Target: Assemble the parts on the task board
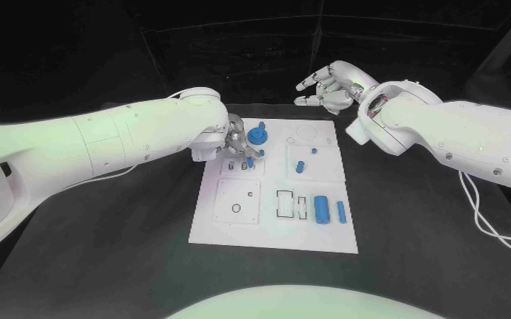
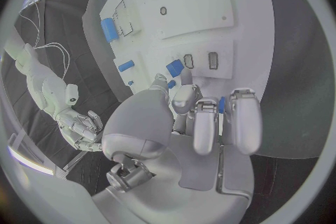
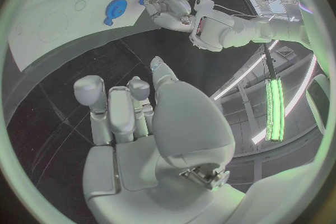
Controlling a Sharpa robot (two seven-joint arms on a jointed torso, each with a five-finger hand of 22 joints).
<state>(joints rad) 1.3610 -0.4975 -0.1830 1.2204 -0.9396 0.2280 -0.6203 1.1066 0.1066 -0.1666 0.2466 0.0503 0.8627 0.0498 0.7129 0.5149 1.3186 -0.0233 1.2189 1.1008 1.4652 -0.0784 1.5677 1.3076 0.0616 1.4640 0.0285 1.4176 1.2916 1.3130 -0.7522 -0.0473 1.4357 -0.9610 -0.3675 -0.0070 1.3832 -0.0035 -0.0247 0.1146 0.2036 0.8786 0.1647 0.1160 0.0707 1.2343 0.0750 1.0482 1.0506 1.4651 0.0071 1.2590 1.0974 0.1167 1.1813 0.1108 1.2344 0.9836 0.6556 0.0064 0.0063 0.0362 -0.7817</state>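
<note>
The white task board [image 1: 226, 224] lies mid-table. My left hand [image 1: 236, 145] is bent down over its far left part. Its fingertips [image 2: 183, 92] stand among small blue parts [image 2: 171, 84] beside two small slots [image 2: 213, 60]. A blue sliver [image 2: 221, 104] shows between two fingers, and I cannot tell whether any piece is held. A round blue part [image 1: 257, 136] sits just right of that hand. Two blue cylinders [image 1: 320, 208] lie at the near right. My right hand [image 1: 332, 86] hangs in the air beyond the board's far edge and holds nothing.
More small blue parts [image 1: 300, 165] dot the middle of the board, along with outlined recesses [image 1: 286, 203] and a ring mark [image 1: 236, 207]. Black table [image 1: 415, 238] surrounds the board. White cables [image 1: 481, 208] trail at the right.
</note>
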